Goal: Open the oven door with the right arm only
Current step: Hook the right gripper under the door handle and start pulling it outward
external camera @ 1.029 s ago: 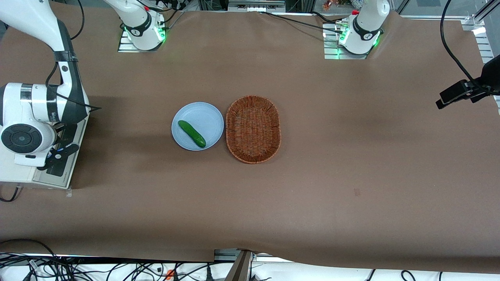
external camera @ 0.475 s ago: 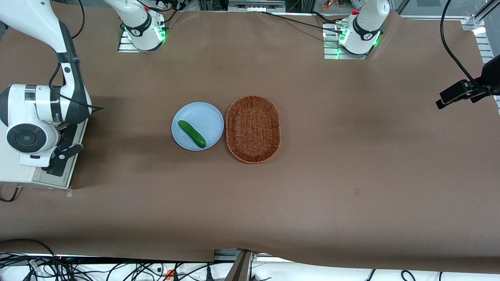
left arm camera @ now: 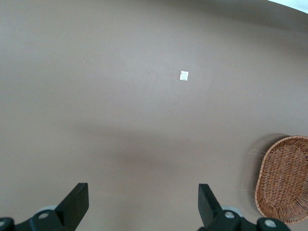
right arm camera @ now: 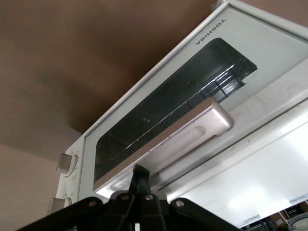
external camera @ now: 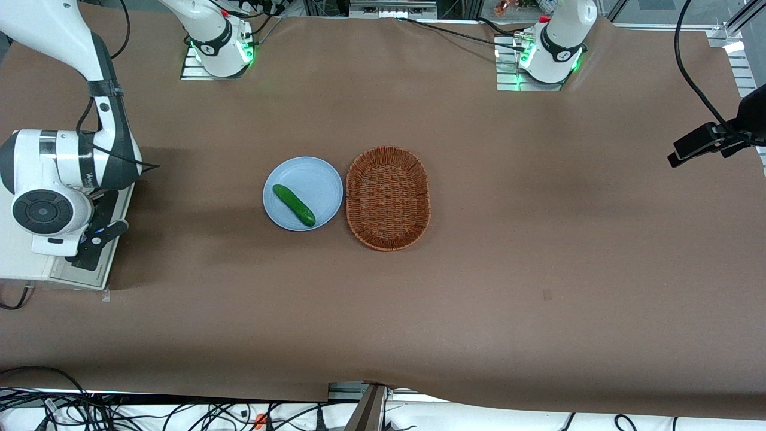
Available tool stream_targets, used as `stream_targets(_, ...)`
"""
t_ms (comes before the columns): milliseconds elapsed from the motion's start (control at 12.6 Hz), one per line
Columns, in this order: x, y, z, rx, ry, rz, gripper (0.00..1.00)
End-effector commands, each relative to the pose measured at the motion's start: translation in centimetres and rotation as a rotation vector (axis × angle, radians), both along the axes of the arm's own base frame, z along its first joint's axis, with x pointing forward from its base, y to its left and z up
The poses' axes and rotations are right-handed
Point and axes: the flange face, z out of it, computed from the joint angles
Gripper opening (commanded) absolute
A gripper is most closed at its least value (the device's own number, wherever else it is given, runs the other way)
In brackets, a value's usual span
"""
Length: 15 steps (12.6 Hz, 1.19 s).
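From where I stand facing the robots, the oven (external camera: 18, 266) sits at the working arm's end of the bench (external camera: 538, 269), at about nine o'clock from the bench's middle. The right arm (external camera: 60, 173) is bent over it, hiding most of its off-white top. Its gripper (external camera: 102, 232) hangs just in front of the oven, at the edge where the oven door (external camera: 84, 274) shows as a grey strip.

The right wrist view gives the close look. The oven door (right arm camera: 163, 120) sits against the oven's front, its silver frame around dark glass. The wire rack (right arm camera: 211, 91) shows through that glass. The long silver bar handle (right arm camera: 178, 139) runs along the door's upper edge. The gripper (right arm camera: 139, 171) has its black fingers pressed together into one narrow tip. That tip touches the handle's edge near the end closest to the two round knobs (right arm camera: 66, 163).

At the bench's middle lies a pale blue plate (external camera: 302, 173). A green cucumber (external camera: 294, 205) lies on it, running from ten o'clock to four o'clock. At three o'clock from the plate, just beside it, is an oval wicker basket (external camera: 350, 179), well apart from the oven. The left wrist view catches that basket (left arm camera: 284, 178) too, and a small white scrap (left arm camera: 184, 75) lying on the bench near it.
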Motion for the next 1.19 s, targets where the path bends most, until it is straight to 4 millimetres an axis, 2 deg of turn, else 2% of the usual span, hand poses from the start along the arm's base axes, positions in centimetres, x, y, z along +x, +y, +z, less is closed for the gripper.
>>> stream_targets(0, 0.8, 0.7, -1.8, 0.039, -0.033, 0.014, 0.0)
stream_targets(475, 1.1, 1.6, -3.3, 0.072, -0.05, -0.009, 0.0)
stream_targets(1108, 1.7, 2.2, -6.4, 0.124, -0.07, -0.019, 0.0)
